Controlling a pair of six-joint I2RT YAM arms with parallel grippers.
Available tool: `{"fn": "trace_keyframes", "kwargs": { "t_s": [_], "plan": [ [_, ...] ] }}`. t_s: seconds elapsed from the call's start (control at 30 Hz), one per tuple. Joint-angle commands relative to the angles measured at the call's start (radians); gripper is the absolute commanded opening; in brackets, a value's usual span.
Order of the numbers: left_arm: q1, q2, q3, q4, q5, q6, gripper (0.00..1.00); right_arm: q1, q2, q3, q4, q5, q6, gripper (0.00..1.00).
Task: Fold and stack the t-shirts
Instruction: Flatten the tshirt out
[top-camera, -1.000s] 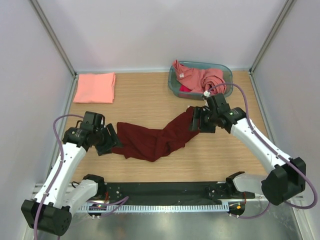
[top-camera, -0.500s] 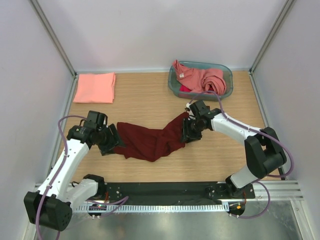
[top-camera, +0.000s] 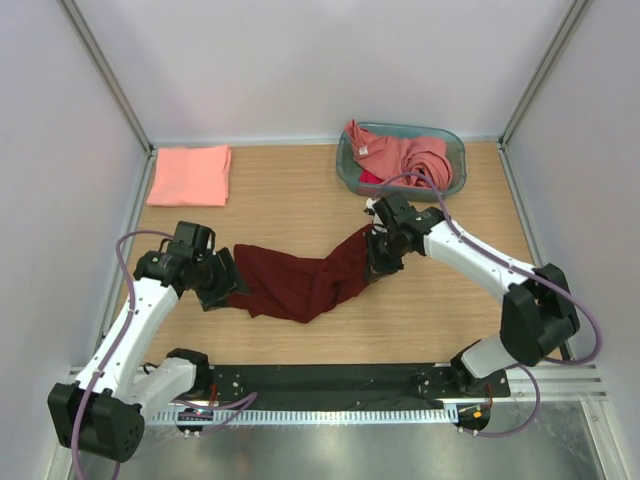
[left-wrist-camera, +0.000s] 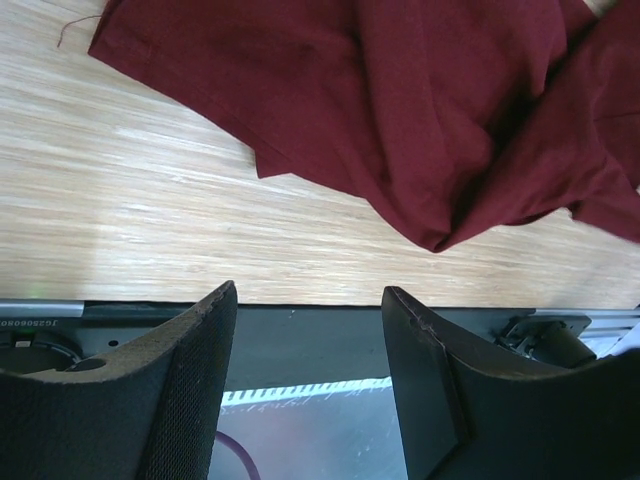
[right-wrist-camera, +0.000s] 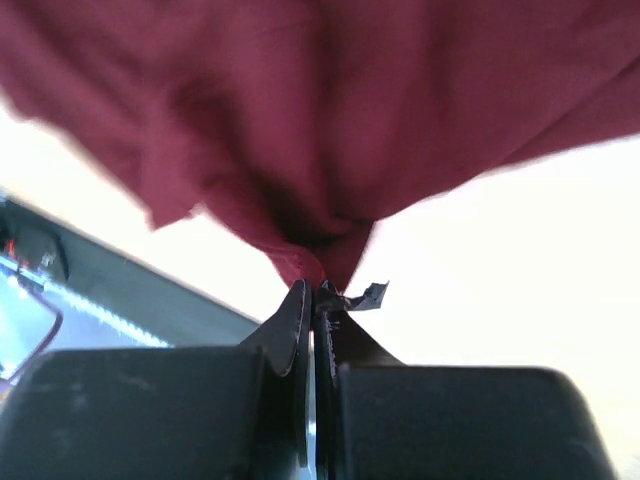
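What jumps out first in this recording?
A maroon t-shirt lies crumpled across the table, its right end pinched in the shut right gripper, the open left gripper at its left end. A folded salmon t-shirt sits far left; a teal basket of pink shirts far right.

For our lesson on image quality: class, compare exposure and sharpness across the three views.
Right wrist: table blown out white, maroon t-shirt soft. Left wrist: wood grain and cloth sharp. Top external: even light, faint shadows.
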Motion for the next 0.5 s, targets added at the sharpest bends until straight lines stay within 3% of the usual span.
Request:
{"fn": "trace_keyframes", "kwargs": {
  "t_s": [0.0,0.17,0.23,0.37,0.47],
  "plan": [
    [-0.002,-0.016,0.036,0.006,-0.026,0.012,0.61,0.091,-0.136,0.139,-0.235,0.071,-0.002,0.01],
    [-0.001,-0.002,0.053,0.003,-0.043,0.027,0.61,0.283,-0.173,0.162,-0.303,0.111,0.102,0.01],
    [-0.001,0.007,0.056,0.003,-0.039,0.03,0.61,0.388,-0.159,0.165,-0.272,0.111,0.171,0.01],
    [-0.001,0.012,0.056,0.006,-0.035,0.029,0.61,0.473,-0.078,0.101,-0.095,0.034,0.241,0.02],
    [-0.001,0.012,0.054,0.003,-0.035,0.024,0.61,0.487,0.046,0.136,-0.053,-0.084,0.166,0.29]
  ]
}}
